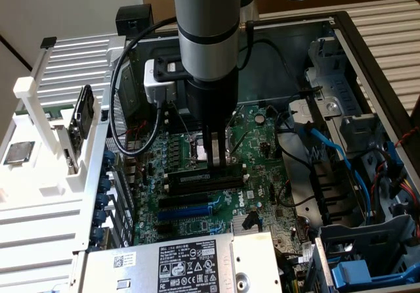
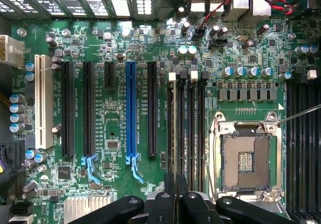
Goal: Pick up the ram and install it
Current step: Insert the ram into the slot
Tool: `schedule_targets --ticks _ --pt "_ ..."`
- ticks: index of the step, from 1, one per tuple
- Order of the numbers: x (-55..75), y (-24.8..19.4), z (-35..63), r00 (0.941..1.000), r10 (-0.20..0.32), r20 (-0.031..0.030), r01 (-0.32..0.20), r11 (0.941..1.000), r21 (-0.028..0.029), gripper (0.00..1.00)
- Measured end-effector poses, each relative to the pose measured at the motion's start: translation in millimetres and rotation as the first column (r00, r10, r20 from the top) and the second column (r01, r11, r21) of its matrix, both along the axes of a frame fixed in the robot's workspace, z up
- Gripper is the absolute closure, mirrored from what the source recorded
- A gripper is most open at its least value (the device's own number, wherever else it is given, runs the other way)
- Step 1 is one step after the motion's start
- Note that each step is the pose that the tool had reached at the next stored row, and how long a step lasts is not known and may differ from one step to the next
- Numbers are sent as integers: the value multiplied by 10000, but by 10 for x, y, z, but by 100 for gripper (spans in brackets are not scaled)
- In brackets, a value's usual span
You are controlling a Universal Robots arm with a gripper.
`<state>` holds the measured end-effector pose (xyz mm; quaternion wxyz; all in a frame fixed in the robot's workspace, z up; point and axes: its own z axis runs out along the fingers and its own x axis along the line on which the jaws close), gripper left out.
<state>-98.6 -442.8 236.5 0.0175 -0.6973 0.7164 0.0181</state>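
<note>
The open computer case [image 1: 282, 37] is taking up the middle and the exterior view's right, with the grey arm [image 1: 207, 23] reaching down into it. The green motherboard [image 2: 116, 113] is facing up beneath the arm, its processor socket [image 2: 246, 156] lying open. On the exterior view's left, a white rack [image 1: 46, 182] is sitting just beside the case. Four black memory slots [image 2: 188, 123] are running side by side next to the socket. The jaws are hanging over these slots, drawn narrow, almost together, gripping the ram. Another part [image 1: 84, 119], looking dark and edge-on, is apparently standing in the white rack, well apart from the jaws. A silver processor chip [image 1: 18, 152] is resting there too.
</note>
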Motion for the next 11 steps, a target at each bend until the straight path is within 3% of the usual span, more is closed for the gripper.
schedule_targets --ticks 11 --pt "-1 0 -12 10000 1 -2 -1 10000 -3 88"
